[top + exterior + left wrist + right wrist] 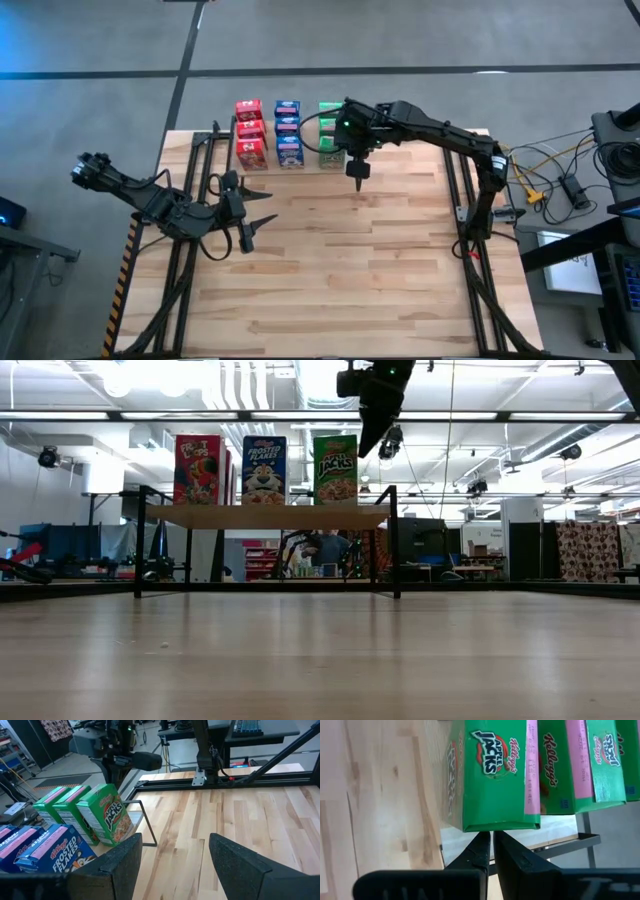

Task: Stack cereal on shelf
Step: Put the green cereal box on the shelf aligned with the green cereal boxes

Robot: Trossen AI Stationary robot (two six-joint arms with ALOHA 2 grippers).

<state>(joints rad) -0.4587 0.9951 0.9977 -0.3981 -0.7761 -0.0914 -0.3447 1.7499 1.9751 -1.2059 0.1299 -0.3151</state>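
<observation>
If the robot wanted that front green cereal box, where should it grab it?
Probably across the narrow side faces of the front green box, coming from above: it stands upright at the shelf's front edge, top clear, while the blue boxes crowd one side.

Red point(249, 132), blue point(288, 132) and green cereal boxes point(330, 150) stand in three rows on the shelf point(300, 166). The right gripper point(358, 178) hangs closed just before the green row. The left gripper point(245, 212), fingers spread, sits over the table point(350, 270) well apart.

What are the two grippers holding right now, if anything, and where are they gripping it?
Nothing is held. The right gripper is shut and empty, just in front of the green cereal boxes on the shelf. The left gripper is open over bare table.
</observation>
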